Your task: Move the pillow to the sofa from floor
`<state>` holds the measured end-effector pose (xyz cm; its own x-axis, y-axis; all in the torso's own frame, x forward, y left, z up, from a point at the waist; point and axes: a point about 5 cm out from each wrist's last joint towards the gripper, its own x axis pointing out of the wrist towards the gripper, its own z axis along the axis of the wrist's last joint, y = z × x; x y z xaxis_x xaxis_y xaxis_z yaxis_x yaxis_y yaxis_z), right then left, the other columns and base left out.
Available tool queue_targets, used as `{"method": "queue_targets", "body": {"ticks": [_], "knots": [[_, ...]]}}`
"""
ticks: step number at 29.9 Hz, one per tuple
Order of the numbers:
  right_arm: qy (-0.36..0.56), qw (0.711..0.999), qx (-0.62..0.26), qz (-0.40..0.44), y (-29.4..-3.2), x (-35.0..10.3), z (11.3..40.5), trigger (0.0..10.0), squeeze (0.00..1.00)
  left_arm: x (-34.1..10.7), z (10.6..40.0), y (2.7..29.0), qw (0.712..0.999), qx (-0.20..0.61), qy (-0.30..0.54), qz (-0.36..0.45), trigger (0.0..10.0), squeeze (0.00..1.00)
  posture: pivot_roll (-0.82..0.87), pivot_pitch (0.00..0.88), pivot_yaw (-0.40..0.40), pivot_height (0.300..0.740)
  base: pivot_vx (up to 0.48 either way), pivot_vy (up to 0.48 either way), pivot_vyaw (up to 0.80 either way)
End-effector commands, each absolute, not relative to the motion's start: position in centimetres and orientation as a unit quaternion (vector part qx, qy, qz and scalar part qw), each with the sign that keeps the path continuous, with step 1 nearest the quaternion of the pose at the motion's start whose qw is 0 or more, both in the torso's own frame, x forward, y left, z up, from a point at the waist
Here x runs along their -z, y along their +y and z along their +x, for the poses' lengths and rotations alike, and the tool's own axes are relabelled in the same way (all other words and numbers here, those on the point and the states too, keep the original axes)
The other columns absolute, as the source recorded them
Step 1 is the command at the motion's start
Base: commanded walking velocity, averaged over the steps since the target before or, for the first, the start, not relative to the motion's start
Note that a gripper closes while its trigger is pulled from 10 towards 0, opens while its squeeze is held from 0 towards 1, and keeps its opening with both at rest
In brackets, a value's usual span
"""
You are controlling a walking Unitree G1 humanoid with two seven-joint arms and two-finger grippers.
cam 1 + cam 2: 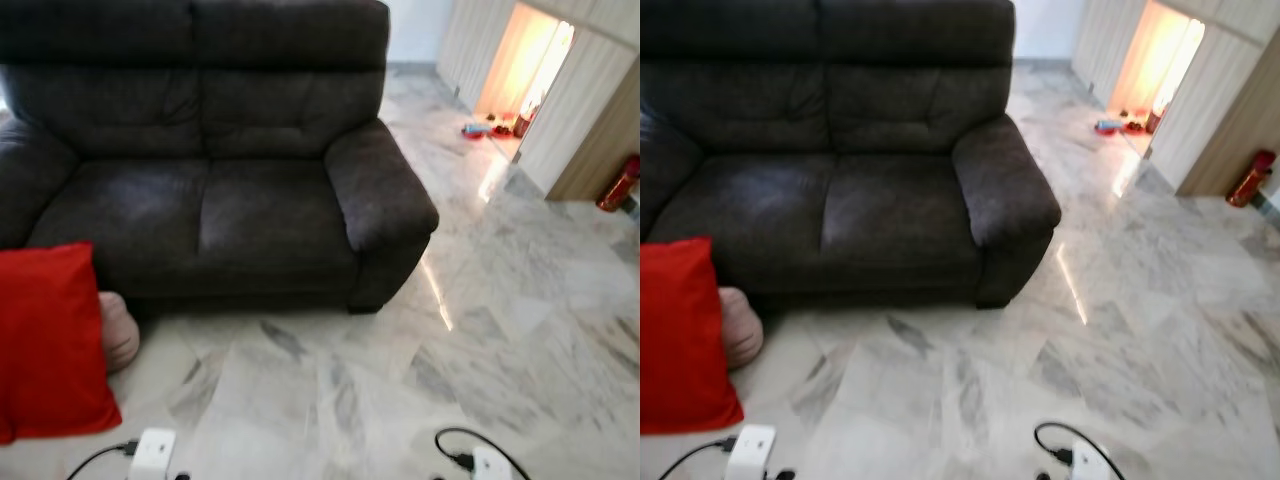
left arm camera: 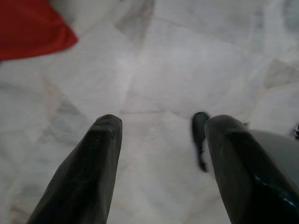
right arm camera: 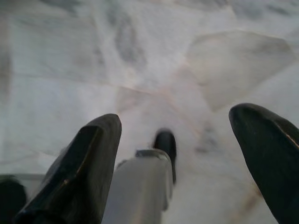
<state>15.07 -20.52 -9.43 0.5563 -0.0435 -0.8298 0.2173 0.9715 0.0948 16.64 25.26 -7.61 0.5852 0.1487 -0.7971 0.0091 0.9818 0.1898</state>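
Observation:
A red pillow lies on the marble floor at the lower left, leaning by the front of the dark grey sofa; its corner also appears in the left wrist view as the red pillow. Both sofa seats are bare. My left gripper hangs open over the floor, apart from the pillow. My right gripper also hangs open above the floor, with nothing between its fingers.
A pale pink round cushion sits behind the red pillow against the sofa base. A lit doorway with small objects lies at the far right, and a red fire extinguisher stands by the wall. Open marble floor spreads right of the sofa.

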Motion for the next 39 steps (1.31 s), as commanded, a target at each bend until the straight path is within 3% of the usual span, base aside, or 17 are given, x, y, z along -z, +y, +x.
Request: {"method": "queue_targets", "body": {"ticks": [1, 39], "knots": [[0.468, 0.875, 0.086, 0.091, -21.29, 9.48, 14.53, 10.0, 0.00, 7.74, 16.83, 24.59, 0.887, -0.033, 0.454, 0.077, 10.0, 0.00, -0.04, 0.000, -0.034, 0.740, 0.000, 0.401, 0.00], [0.465, 0.877, 0.081, 0.091, -21.19, 9.43, 14.70, 10.0, 0.00, 7.67, 16.93, 24.65, 0.887, -0.032, 0.453, 0.077, 10.0, 0.00, -0.04, 0.003, -0.032, 0.740, 0.000, 0.398, 0.00]]}}
